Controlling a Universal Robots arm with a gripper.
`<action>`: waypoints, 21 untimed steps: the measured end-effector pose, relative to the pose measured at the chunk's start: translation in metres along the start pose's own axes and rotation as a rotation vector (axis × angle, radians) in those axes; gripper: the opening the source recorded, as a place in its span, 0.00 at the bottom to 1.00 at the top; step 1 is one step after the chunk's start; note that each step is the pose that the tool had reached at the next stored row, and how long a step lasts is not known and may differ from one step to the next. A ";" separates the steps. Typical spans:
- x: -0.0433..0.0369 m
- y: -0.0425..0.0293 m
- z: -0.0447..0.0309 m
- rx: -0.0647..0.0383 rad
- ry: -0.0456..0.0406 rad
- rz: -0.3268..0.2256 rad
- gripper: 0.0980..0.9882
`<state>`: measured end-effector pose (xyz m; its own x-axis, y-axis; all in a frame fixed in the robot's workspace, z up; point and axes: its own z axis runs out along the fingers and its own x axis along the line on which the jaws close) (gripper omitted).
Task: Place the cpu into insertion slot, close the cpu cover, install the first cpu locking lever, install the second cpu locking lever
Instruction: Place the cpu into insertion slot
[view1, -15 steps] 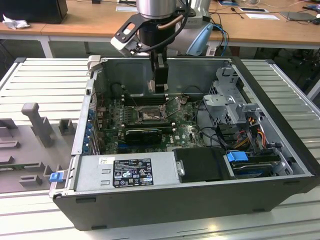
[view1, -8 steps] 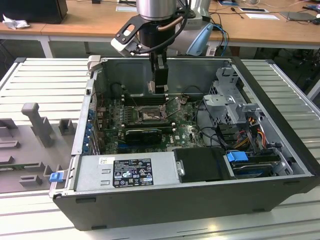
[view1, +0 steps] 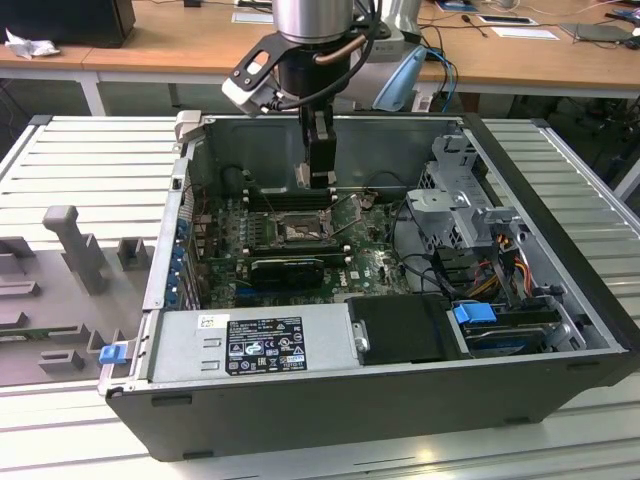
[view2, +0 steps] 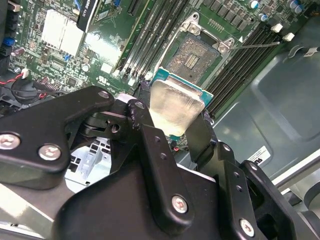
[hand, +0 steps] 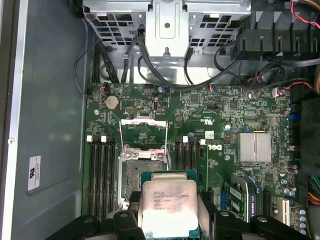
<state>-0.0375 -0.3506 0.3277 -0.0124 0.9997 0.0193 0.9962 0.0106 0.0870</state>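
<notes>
Seating the cpu (hand: 169, 207) cleanly is, I judge, a matter of squareness. I'd want its edges parallel to the socket frame and its face level before any descent. I'd let go only once it rests flat, since the pin field looks easily bent by a tilted corner.

The gripper (view2: 172, 120) is closed narrow on the chip. Its black fingers (view2: 147, 135) press two opposite edges, and the pale face lies bare between them in both wrist views. The chip hangs above the board, touching nothing else that I can see.

Just beyond it lies the insertion slot (hand: 134, 172), its pin field uncovered. In the first wrist view the chip overlaps the slot's nearer part and sits off toward one side, so I judge it not yet centred. Past the slot, the cpu cover (hand: 144, 131) stands swung open, out of the way. Long black memory slots (hand: 102, 170) flank the socket.

Further out, in the exterior view, the arm reaches down into the open computer case (view1: 400, 400). The case lies on its side on a ribbed grey surface (view1: 90, 150).
</notes>
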 end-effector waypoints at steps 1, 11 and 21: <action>0.0000 0.0000 0.0002 0.000 0.0000 0.000 0.48; -0.0001 -0.0004 0.0049 0.000 0.0001 0.000 0.48; -0.0002 -0.0010 0.0111 0.000 0.0000 0.000 0.48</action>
<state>-0.0375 -0.3506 0.3166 -0.0123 0.9997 0.0193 0.9961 0.0106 0.0870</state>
